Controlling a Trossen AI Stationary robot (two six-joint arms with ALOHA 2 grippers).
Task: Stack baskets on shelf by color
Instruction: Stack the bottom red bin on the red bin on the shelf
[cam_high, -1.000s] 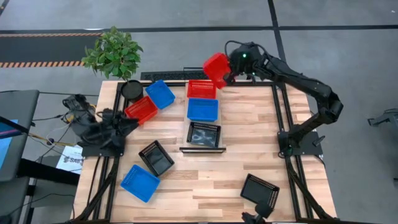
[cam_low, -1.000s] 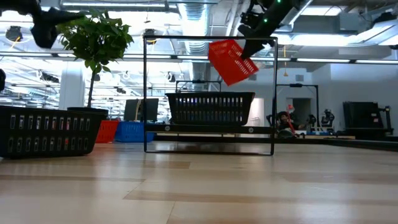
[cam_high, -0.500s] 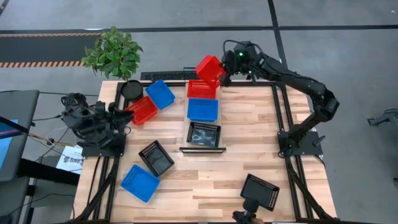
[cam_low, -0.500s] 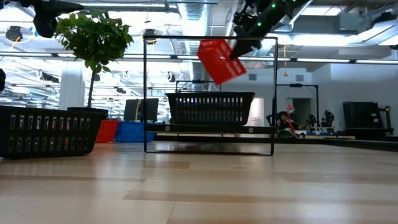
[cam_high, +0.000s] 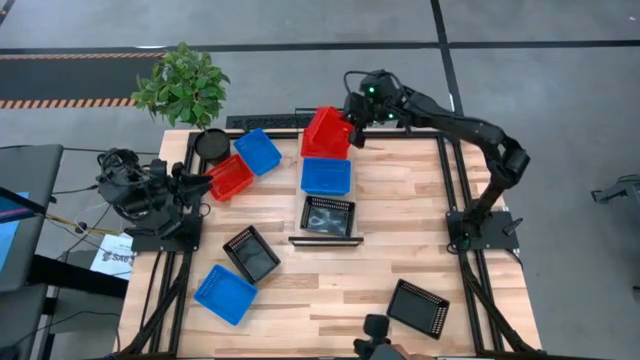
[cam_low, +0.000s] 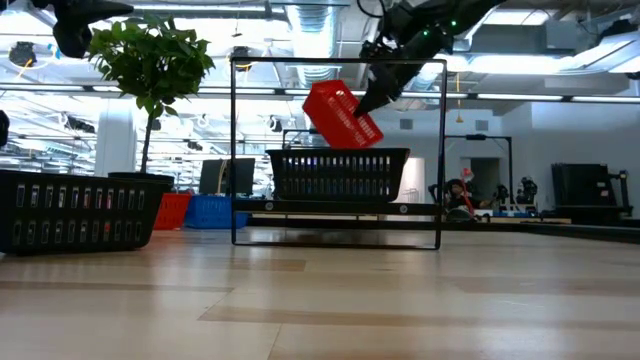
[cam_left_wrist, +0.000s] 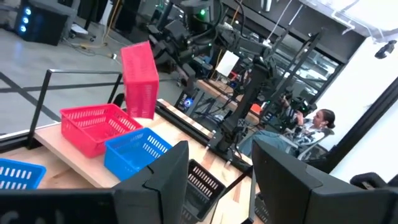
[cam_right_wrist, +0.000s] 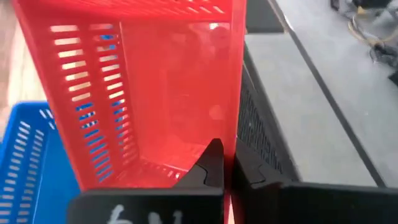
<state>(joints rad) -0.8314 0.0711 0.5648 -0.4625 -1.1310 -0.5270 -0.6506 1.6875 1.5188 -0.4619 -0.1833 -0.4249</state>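
The right gripper (cam_high: 349, 128) was pinched shut on one wall of a red basket (cam_high: 325, 131), its fingers (cam_right_wrist: 211, 163) clamped on either side of that wall. The held red basket hung tilted in the air, over the far end of the shelf (cam_high: 326, 240), above a second red basket (cam_low: 333, 114) cannot be separated from it in the low view, where only the tilted one showed above the black basket (cam_low: 337, 175).

On the shelf, counting from its near end, sat a black basket (cam_high: 328, 215), then a blue basket (cam_high: 326, 176), then the second red basket (cam_left_wrist: 96, 126), which the left wrist view showed resting just beside the blue one and below the held one (cam_left_wrist: 138, 79).

To the left of the shelf, a third red basket (cam_high: 229, 177) lay on the worktop (cam_high: 400, 220) touching another blue basket (cam_high: 258, 150), with a round black pot (cam_high: 211, 143) and its leafy plant (cam_high: 182, 82) just beyond them. Nearer than the shelf and to its left lay a black basket (cam_high: 250, 253) and a blue basket (cam_high: 225, 293). Well to the right of those, by the worktop's near edge, lay one more black basket (cam_high: 418, 308).

The left gripper (cam_high: 198, 182) hovered left of the shelf, next to the third red basket, its fingers (cam_left_wrist: 163, 180) parted and holding nothing.

A seated person (cam_left_wrist: 314, 127) showed in the room beyond the worktop.
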